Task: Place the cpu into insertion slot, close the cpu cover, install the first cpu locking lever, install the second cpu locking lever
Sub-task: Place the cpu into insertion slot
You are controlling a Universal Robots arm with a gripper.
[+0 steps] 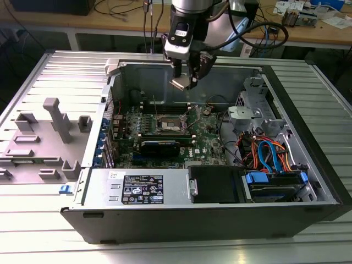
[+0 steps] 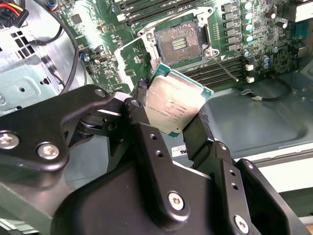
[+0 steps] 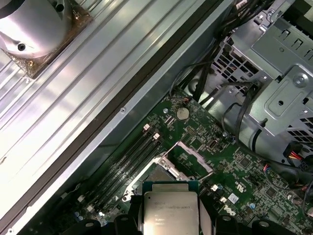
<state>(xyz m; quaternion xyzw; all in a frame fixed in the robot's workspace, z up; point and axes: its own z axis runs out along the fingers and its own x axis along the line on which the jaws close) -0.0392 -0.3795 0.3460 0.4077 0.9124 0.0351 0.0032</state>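
cpu [image 2: 178, 105] suspended above the insertion slot [image 2: 179, 42].
It is clamped by opposite edges in the gripper [image 1: 184, 82], sparing its contacts; beside the insertion slot the cpu cover [image 3: 195, 152] is raised, leaving the seat clear.

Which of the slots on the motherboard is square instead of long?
The insertion slot: square, silver-rimmed, with its dark centre uncovered. The memory slots beside it are long, narrow and black. The pincer holds the cpu.
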